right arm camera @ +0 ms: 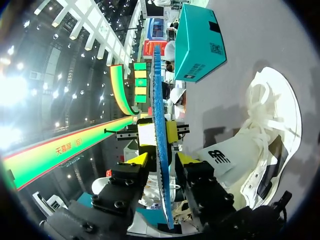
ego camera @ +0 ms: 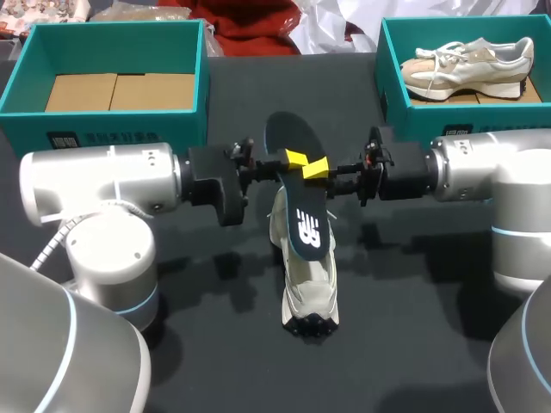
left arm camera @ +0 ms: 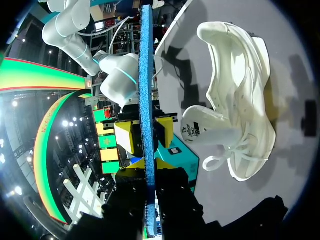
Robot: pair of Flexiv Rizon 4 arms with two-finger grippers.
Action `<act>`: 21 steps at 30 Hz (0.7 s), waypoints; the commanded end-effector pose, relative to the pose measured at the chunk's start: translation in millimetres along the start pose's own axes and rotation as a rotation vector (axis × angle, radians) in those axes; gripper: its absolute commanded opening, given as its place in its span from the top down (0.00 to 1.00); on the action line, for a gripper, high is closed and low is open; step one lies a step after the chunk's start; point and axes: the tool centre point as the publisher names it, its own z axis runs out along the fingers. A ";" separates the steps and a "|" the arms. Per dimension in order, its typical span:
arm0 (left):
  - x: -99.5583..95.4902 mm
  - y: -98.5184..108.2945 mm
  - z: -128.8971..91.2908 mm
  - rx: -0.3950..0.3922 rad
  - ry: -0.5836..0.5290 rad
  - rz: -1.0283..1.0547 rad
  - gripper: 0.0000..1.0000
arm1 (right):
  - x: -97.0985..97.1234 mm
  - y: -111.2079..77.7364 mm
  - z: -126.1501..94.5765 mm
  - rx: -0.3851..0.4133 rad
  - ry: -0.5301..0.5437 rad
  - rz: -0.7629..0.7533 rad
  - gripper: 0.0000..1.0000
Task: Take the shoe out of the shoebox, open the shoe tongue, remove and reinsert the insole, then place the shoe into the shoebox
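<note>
A dark insole [ego camera: 303,219] hangs roughly flat over a white shoe [ego camera: 310,288] that lies on the black table with its heel toward me. My left gripper [ego camera: 295,158] comes in from the left and is shut on the insole's middle. From the right, my right gripper [ego camera: 318,169] faces it, its fingers open on either side of the insole. In the left wrist view the insole [left arm camera: 146,75] runs straight out from my left gripper [left arm camera: 149,172], with the shoe [left arm camera: 240,100] beside it. In the right wrist view the insole [right arm camera: 159,100] stands free inside my right gripper [right arm camera: 162,160], and the shoe's tongue [right arm camera: 220,155] is raised.
An open teal shoebox [ego camera: 112,129] with a cardboard floor stands at the back left. Another teal shoebox [ego camera: 396,107] at the back right holds a second pale shoe [ego camera: 469,64]. Dark tabletop lies around the shoe and in front of it.
</note>
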 end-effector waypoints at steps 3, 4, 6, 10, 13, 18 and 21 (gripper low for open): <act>-0.7 -6.4 -16.1 -0.002 0.000 -0.004 1.00 | 0.9 -11.9 -30.7 0.067 -0.001 -0.090 0.00; -0.8 -7.1 -18.6 -0.001 -0.004 -0.008 1.00 | -1.0 -11.7 -37.7 0.055 0.001 -0.085 0.00; -1.0 -8.6 -24.4 -0.001 -0.012 -0.016 1.00 | -1.0 -11.7 -37.7 0.055 0.001 -0.085 0.00; -2.0 -13.5 -35.8 -0.017 -0.027 -0.018 1.00 | -1.0 -11.7 -37.7 0.055 0.001 -0.085 0.00; -3.2 -18.5 -43.1 -0.020 -0.042 -0.032 1.00 | -1.0 -11.7 -37.7 0.055 0.001 -0.085 0.00; -7.9 -29.0 -47.5 -0.033 0.001 -0.086 1.00 | 0.2 -15.7 -42.5 0.080 0.010 -0.148 0.00; -12.2 -34.8 -48.2 -0.025 0.016 -0.154 1.00 | 2.1 -26.8 -56.2 0.108 -0.017 -0.297 0.00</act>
